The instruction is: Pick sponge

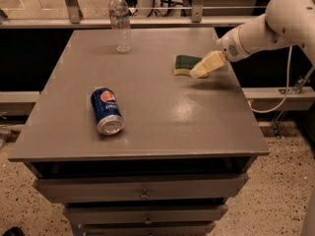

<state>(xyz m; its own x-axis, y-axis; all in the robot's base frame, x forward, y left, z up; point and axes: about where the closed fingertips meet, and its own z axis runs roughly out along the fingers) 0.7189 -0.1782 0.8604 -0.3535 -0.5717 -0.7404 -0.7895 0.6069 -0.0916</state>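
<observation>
The gripper (198, 72) is at the far right part of the table (162, 132). It is a pale cream color. It points down and to the left, and its tip is right at the right end of the sponge (185, 63). I cannot tell if the gripper is spread apart or pressed together. I also cannot tell if it is really touching the sponge or is just in front of it.

The sponge lies flat on the table, near the far right corner. It is dark green on top and yellow at the bottom edge. The gripper hides its right end.

The white arm (275, 21) comes in from the top right and slants down to the gripper. A thin cable (286, 85) hangs under the arm, off to the right of the table.

A blue can (107, 110) lies on its side in the left part of the table, well apart from the sponge. Its silver top faces the front. A clear water bottle (120, 21) stands up near the far edge, left of the sponge.

The table is grey and has drawers (142, 187) below its top. It stands on a speckled floor (275, 191).
</observation>
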